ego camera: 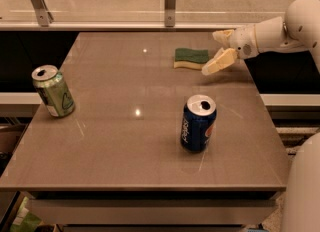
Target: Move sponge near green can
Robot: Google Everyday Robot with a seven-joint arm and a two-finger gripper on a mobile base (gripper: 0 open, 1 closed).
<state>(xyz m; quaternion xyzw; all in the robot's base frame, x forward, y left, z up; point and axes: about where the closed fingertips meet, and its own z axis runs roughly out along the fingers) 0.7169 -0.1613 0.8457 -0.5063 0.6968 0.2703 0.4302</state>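
The sponge (190, 58), dark green on top with pale yellow foam below, lies flat at the far right of the brown table (125, 141). Just to its right hovers my gripper (219, 50), open, one pale finger (218, 61) angled down toward the sponge's right end and the other higher behind; nothing is between them. The green can (53, 91) stands upright at the table's left edge, far from the sponge.
A dark blue Pepsi can (198, 123) stands upright in the right middle of the table, between me and the sponge. A glass barrier with metal posts (170, 3) runs along the far edge. My white arm (280, 31) reaches in from the right.
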